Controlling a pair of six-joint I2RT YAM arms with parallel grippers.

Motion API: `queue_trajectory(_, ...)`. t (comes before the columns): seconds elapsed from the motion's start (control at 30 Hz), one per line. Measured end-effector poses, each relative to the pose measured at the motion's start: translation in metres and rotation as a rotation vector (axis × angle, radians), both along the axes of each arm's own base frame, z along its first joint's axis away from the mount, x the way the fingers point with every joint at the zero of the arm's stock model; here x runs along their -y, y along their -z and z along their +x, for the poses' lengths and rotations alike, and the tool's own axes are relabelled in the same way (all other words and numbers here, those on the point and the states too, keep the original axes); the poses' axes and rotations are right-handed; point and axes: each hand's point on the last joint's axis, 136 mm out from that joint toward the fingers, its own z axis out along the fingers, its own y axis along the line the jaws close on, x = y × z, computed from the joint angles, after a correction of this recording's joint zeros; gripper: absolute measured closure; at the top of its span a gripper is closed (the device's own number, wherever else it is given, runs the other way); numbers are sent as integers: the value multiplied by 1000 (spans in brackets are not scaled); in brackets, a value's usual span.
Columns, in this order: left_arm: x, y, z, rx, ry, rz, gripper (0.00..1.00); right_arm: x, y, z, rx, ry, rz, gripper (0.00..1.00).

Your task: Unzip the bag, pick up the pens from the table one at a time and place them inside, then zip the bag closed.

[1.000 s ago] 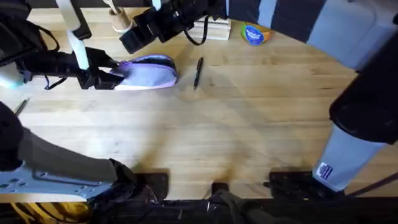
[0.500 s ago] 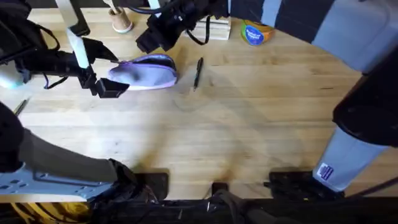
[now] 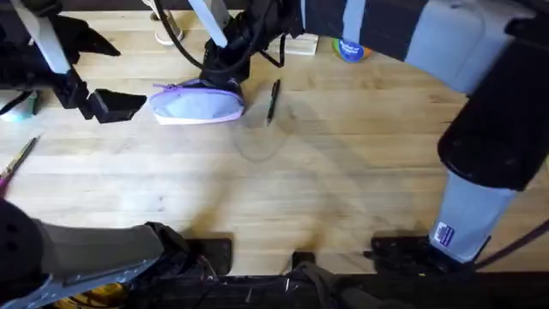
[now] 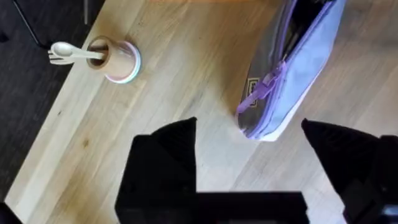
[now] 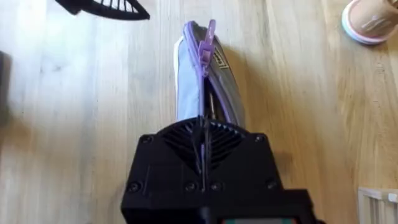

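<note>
- Currently logged for you, operator: the bag (image 3: pixel 197 103) lay on its side toward the far left of the table (image 3: pixel 343 189), zipper edge facing away from the arms' bases.
- Left gripper (image 3: pixel 107 103): your black fingers stood spread with nothing between them, just beside the bag's left end and apart from it. In the left wrist view the bag (image 4: pixel 286 68) sat beyond the open fingers, probably placed so you could steady that end.
- Right gripper (image 5: pixel 202 146): it reached across to the bag's middle, fingers pressed together on a thin strip at the zipper line, most likely the edge of the bag's mouth. That hold was away from the zipper pull, not suited to drawing the zipper along the seam.
- Bag mouth (image 5: pixel 208 102): the seam appeared partly parted, with dark interior showing; you could judge the unzipping as finished.
- Pen (image 3: pixel 273 99): one slim black pen lay on the table just right of the bag, untouched and close for the next pick.
- Small tan cup (image 4: pixel 115 57): it stood near the table's far edge, holding pale sticks.
</note>
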Motion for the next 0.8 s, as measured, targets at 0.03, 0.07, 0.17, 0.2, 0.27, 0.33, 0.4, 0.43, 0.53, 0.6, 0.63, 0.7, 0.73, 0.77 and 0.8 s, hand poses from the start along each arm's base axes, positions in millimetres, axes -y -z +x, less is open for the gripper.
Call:
queue_trajectory(0.03,-1,1,-3,-12,-9,-9,7,0,4,0,3,-9,-7,972)
queue_trajectory(0.07,-2,2,-5,-21,-15,-16,7,0,8,0,7,-18,-13,972)
queue_trajectory(0.17,-3,3,-9,-35,-25,-28,7,0,11,0,20,-32,-18,972)
queue_trajectory(0.2,-3,3,-9,-36,-25,-29,7,-1,11,1,24,-36,-18,972)
queue_trajectory(0.27,-3,2,-9,-35,-24,-30,7,-2,11,2,33,-40,-15,972)
queue_trajectory(0.33,-2,2,-9,-36,-24,-31,7,-3,14,3,39,-44,-13,971)
queue_trajectory(0.4,-2,3,-9,-38,-24,-33,7,-4,19,5,41,-46,-15,972)
queue_trajectory(0.43,-2,3,-10,-40,-24,-34,7,-5,21,6,42,-47,-15,972)
queue_trajectory(0.53,-2,3,-10,-40,-24,-35,7,-8,29,9,43,-49,-16,972)
queue_trajectory(0.6,-2,3,-10,-40,-24,-35,7,-9,31,11,50,-49,-10,972)
queue_trajectory(0.63,-2,3,-10,-40,-24,-34,7,-10,30,12,57,-49,-5,972)
queue_trajectory(0.7,-2,3,-10,-40,-24,-35,7,-13,26,15,75,-49,10,973)
queue_trajectory(0.73,-2,3,-10,-40,-24,-35,7,-14,25,16,81,-49,15,972)
queue_trajectory(0.77,-2,3,-10,-40,-24,-35,7,-15,25,17,86,-49,19,972)
queue_trajectory(0.8,-2,3,-10,-40,-24,-35,7,-15,25,18,89,-49,21,972)
